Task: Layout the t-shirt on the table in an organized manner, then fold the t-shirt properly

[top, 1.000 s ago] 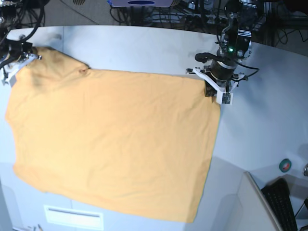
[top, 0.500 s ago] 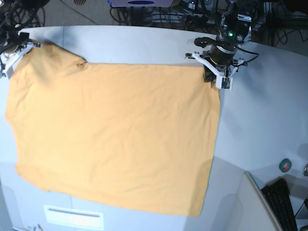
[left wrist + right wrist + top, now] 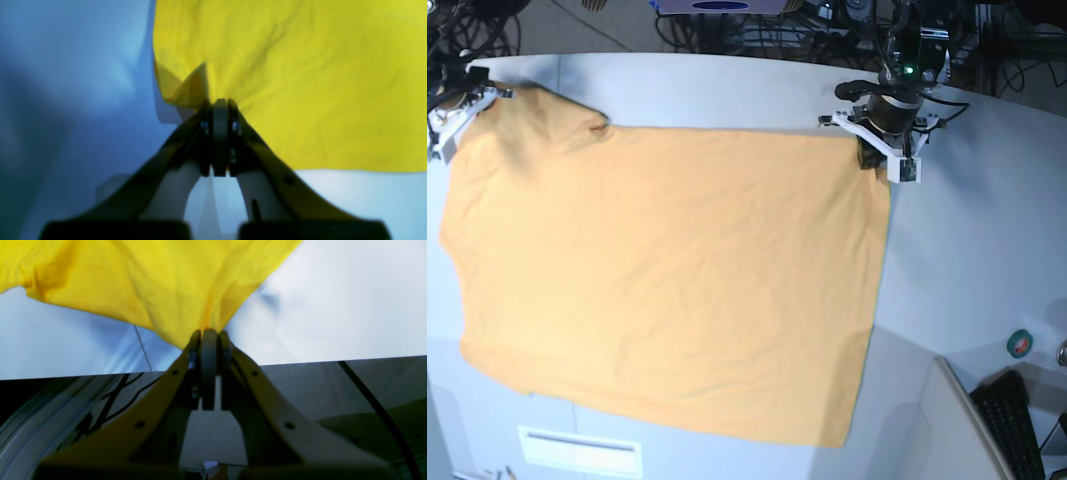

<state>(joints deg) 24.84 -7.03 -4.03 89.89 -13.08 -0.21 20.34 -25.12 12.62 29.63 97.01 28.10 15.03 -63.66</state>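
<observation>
The light-orange t-shirt (image 3: pixel 667 280) lies spread flat across the pale table (image 3: pixel 987 220), its far edge pulled straight. My left gripper (image 3: pixel 867 158) stands at the shirt's far right corner. In the left wrist view, this gripper (image 3: pixel 219 101) is shut on a pinched fold of the cloth (image 3: pixel 300 83). At the far left corner, by the table's edge, is my right gripper (image 3: pixel 489 97). The right wrist view shows it (image 3: pixel 208 331) shut on a bunched tip of the shirt (image 3: pixel 150 283). No markings show on the cloth.
A green tape roll (image 3: pixel 1020 344) lies near the right edge and a black keyboard (image 3: pixel 1017 420) sits lower right. A white label (image 3: pixel 579 452) is at the near edge. Cables crowd the floor behind the table. The table's edge (image 3: pixel 300 361) runs just under my right gripper.
Both grippers have drawn the shirt's far edge toward the back of the table. The shirt has slid with them and lies a little flatter.
</observation>
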